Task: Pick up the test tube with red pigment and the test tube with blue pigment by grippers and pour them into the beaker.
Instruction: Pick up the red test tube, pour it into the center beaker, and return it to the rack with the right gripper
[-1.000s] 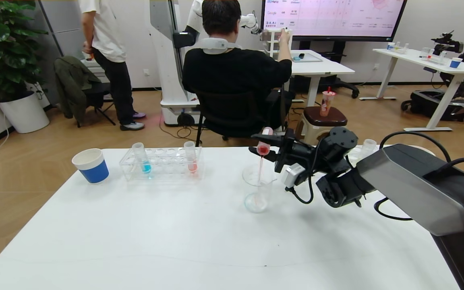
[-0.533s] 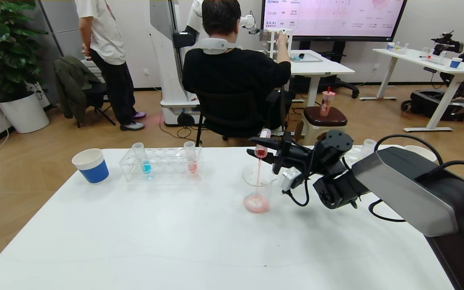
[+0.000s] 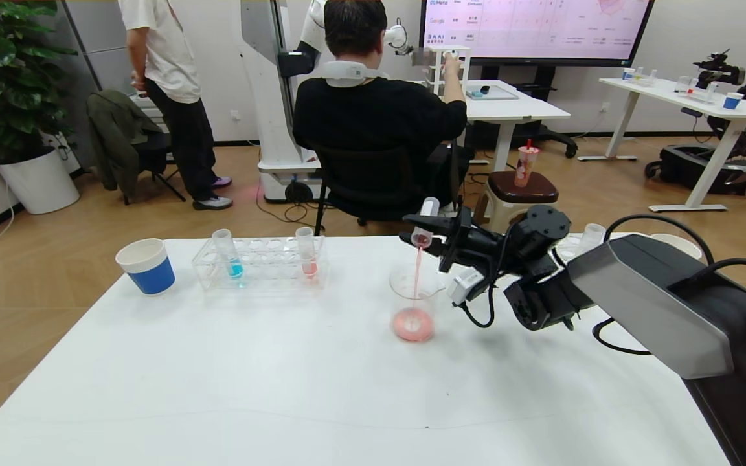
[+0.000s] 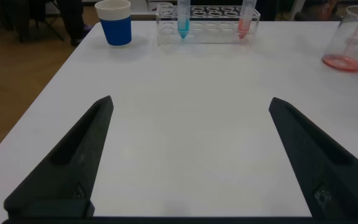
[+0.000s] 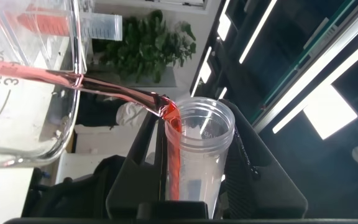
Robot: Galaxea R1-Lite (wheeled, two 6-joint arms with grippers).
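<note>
Just right of frame centre, the right end effector [image 3: 426, 238], clamped on the test tube with red pigment [image 3: 426, 220], has tipped it steeper, and the beaker [image 3: 414, 304] below now holds more red, nearly finishing this pour.

Pink-red liquid streams from the clear test tube with red pigment [image 3: 426, 223] into the clear beaker [image 3: 414, 304] — cyan in the test tube with blue pigment [image 3: 233, 259]; blue-and-white paper cup [image 3: 146, 266], white table [image 3: 282, 375]
</note>
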